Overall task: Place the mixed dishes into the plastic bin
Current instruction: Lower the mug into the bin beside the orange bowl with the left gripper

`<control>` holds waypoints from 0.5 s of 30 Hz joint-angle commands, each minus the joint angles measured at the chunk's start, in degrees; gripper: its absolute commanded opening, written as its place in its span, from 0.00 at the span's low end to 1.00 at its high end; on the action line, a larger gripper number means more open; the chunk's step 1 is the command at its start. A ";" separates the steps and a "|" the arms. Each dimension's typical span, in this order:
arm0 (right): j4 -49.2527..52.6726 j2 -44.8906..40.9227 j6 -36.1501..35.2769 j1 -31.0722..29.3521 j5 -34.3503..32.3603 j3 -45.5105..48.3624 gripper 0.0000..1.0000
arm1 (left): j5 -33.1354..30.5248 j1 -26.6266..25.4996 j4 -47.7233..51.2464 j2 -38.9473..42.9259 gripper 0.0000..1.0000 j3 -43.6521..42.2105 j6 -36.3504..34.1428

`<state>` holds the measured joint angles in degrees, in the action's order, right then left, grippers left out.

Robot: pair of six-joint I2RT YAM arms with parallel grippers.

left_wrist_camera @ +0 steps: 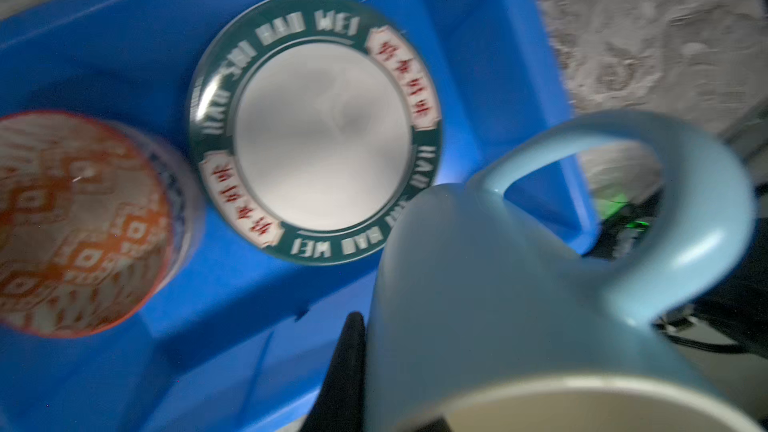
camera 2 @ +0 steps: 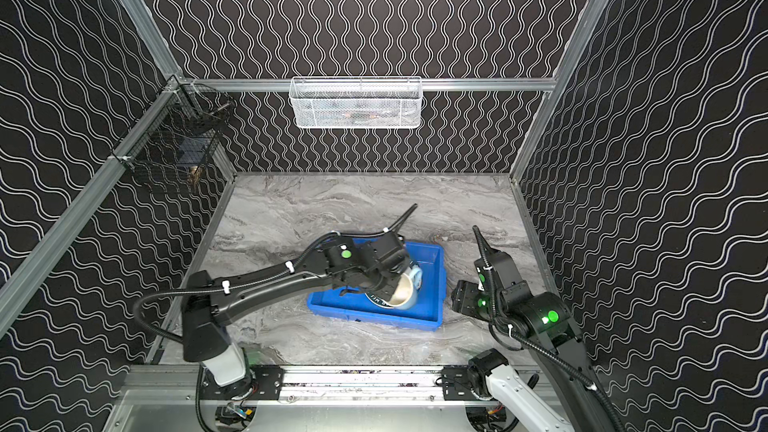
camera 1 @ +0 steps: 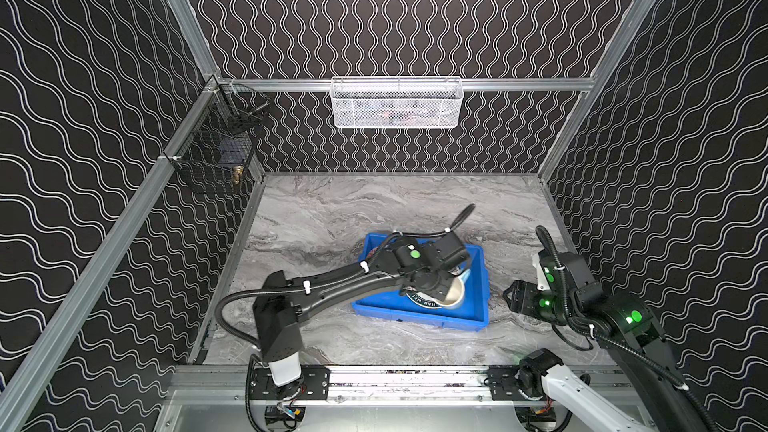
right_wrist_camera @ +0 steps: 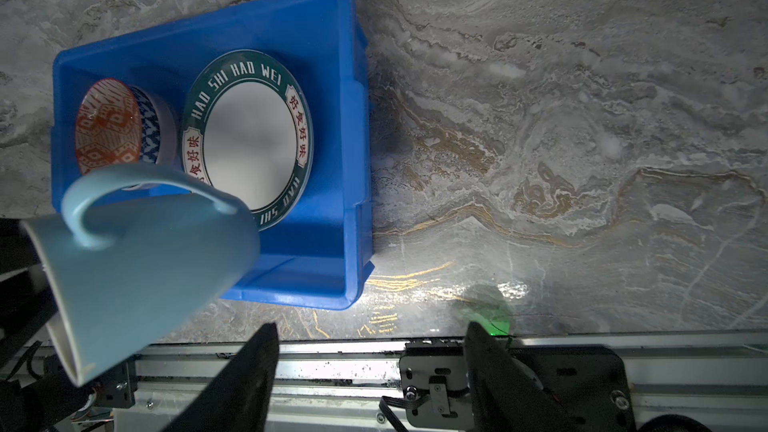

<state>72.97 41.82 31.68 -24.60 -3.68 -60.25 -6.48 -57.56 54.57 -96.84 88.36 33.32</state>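
- Two arm bases sit on a metal rail (camera 1: 415,380) along the near edge of the marble-grey tabletop (camera 1: 332,218).
- The right claw (right_wrist_camera: 370,334) hangs open and empty just off the right-hand end of the plastic bin (camera 1: 419,317). In its wrist view, the two dark fingers (right_wrist_camera: 249,367) stand well apart over the rail and tabletop.
- The left arm reaches across the bin, and the left claw (camera 1: 434,286) is clamped tight on the rim of the pale blue mug (camera 1: 455,292). One dark finger (left_wrist_camera: 345,367) presses against the mug's outer wall.
- The mug is held tilted above the near right part of the bin in both top views. Its cream mouth faces the near side and its handle points away from the claw. Whether it touches anything below cannot be told.
- The bright blue bin rests flat on the tabletop, slightly skewed to the rail.
- Inside it lies the white plate (right_wrist_camera: 249,130), its dark-green rim lettered "HAO SHI HAO WEI" with red characters on white panels. The mug partly covers it.
- Just beside the plate, deeper under the left arm, sits the bowl (right_wrist_camera: 108,126), orange-patterned within and blue-patterned outside.
- Beyond the bin the tabletop runs back to the wavy-patterned walls.
- A black wire basket (camera 1: 216,147) hangs on the left rail, and a white mesh basket (camera 1: 397,103) hangs on the rear rail. Their contents are too dim to make out.
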 commanded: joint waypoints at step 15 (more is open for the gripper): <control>-10.07 8.88 -5.30 0.00 6.08 -0.65 0.72 | -0.03 14.49 0.16 17.70 0.10 -20.08 -1.19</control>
<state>64.95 50.02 27.68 -24.60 1.63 -60.34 -7.77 -43.18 56.71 -79.59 68.99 33.06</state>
